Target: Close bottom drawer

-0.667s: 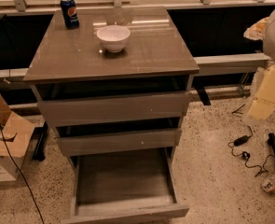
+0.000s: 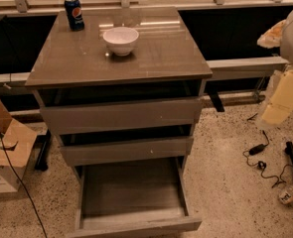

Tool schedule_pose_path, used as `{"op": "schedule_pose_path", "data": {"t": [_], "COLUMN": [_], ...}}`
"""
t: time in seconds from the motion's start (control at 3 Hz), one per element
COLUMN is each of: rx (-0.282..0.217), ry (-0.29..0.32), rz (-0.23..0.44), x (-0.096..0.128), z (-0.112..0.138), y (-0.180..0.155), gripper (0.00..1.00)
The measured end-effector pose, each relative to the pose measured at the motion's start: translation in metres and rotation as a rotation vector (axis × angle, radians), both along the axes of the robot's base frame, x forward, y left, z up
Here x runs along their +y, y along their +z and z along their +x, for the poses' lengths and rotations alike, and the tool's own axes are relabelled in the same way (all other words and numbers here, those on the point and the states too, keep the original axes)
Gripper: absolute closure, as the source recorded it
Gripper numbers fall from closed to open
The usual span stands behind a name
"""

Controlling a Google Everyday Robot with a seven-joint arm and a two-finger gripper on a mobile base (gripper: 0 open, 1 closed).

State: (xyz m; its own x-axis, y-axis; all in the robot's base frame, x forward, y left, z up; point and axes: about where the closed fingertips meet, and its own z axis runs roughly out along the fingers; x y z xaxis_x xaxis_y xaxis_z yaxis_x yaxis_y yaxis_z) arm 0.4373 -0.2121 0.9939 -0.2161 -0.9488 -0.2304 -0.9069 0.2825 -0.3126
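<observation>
I am looking down on the cabinet [image 2: 161, 53]; the bottom drawer [image 2: 133, 195] is standing pulled far out toward me, its grey wood-grain floor lying bare and its narrow front sitting at the lower edge of view. The middle drawer [image 2: 126, 151] and top drawer [image 2: 121, 115] are sitting slightly out as well, stepped one above the other. The gripper [image 2: 280, 100] is hanging at the right edge of view, off to the side of the cabinet and well apart from the bottom drawer, touching nothing I can make out; whether it is released or clenched I cannot tell. I am judging the task as not started: no contact, drawer fully open. Everything is left to do, namely bringing the gripper down in front of the low front panel and pushing it home. I am noting a white bowl [image 2: 120, 39] and soda can [image 2: 74, 14] resting on top, which a hard shove might jog
</observation>
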Motion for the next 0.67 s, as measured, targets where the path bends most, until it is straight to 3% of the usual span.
{"op": "schedule_pose_path", "data": {"t": [0.33,0.67], "rx": [0.029,0.070], "ry": [0.033,0.069], "rz": [0.034,0.098], "x": [0.008,0.013], "z": [-0.004,-0.007], "y": [-0.020,-0.061], "gripper": [0.35,0.58]}}
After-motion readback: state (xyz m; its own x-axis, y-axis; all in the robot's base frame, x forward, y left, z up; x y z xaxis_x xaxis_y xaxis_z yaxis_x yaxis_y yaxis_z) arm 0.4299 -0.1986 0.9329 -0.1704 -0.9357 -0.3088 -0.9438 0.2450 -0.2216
